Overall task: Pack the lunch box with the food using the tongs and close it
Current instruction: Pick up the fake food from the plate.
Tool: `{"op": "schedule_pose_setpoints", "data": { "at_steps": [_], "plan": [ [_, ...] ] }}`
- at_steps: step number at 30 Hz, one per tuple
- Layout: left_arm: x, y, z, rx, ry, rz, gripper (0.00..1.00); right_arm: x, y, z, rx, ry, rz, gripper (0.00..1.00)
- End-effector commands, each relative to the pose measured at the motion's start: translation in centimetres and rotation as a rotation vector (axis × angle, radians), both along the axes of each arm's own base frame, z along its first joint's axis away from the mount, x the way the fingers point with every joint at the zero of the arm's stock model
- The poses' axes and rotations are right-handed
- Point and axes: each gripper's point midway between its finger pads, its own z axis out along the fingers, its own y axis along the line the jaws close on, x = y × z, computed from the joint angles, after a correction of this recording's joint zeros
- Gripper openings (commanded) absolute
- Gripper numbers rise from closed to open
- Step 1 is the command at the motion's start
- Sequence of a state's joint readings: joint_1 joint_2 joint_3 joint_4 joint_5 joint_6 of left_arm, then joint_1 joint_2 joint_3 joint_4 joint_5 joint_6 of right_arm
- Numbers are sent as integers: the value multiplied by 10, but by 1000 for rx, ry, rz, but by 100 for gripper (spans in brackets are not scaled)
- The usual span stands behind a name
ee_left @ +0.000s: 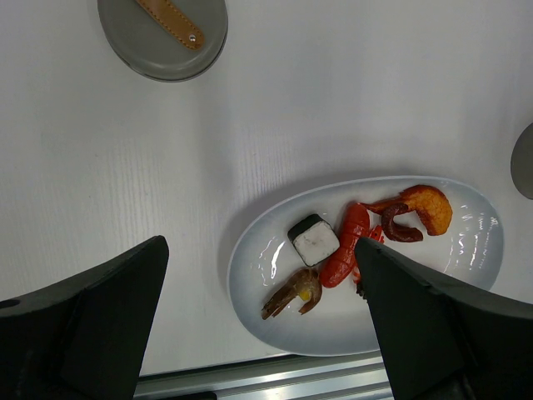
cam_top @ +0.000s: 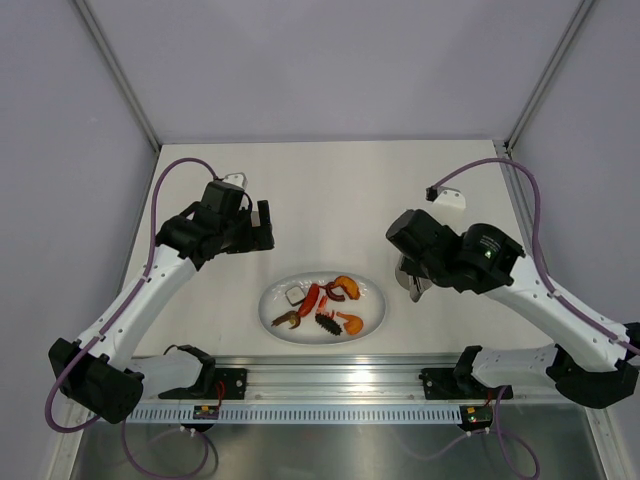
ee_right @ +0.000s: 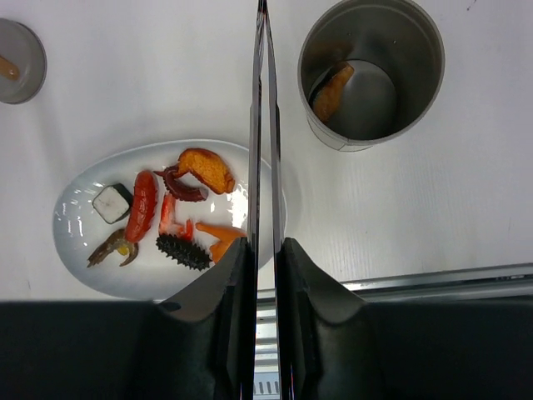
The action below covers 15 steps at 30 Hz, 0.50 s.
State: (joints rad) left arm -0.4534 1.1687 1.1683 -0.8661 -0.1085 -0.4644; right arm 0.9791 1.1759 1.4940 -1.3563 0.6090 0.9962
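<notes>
Top external view, L to R. Left gripper (cam_top: 262,228) hangs above the table (cam_top: 330,190), up and L of the plate (cam_top: 370,318). In the left wrist view its fingers (ee_left: 92,325) are spread wide and grip nothing. Lid (ee_left: 162,33), grey w/ tan bar handle, lies flat on the table, well apart from the plate and off the lunch box.

The plate, white and oval, sits at centre near the front rail and carries most of the food:
- white square (ee_right: 112,202)
- red sausage (ee_right: 143,204)
- brown clawed piece (ee_right: 112,247)
- dark ridged piece (ee_right: 183,252)
- orange drumstick (ee_right: 206,169)
- small orange and red bits, approx. mid-plate

Right wrist view: right gripper (ee_right: 265,258) is clamped on the tongs (ee_right: 262,125). The tongs' two thin arms are pressed almost together and run over the plate's R rim.

Lunch box (ee_right: 416,50) stands upright and uncovered on the table, just R of the tongs, w/ one orange piece (ee_right: 331,92) inside.
</notes>
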Motion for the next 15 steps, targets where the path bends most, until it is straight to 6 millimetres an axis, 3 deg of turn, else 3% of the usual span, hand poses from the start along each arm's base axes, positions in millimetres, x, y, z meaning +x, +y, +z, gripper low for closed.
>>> {"op": "schedule_pose_setpoints", "data": {
  "at_steps": [1, 6, 10, 15],
  "plan": [
    [6, -2, 12, -17, -52, 1, 99, -16, -29, -2, -184, 77, 73, 9],
    [7, -1, 15, -12, -61, 3, 99, -5, -3, 8, -177, 37, 177, 9],
    [6, 0, 16, -12, -65, 4, 99, 5, 31, 13, -148, -11, 281, 9],
    [3, 3, 17, -7, -67, 11, 99, -2, 67, -5, -158, 12, 411, 9]
  ]
}}
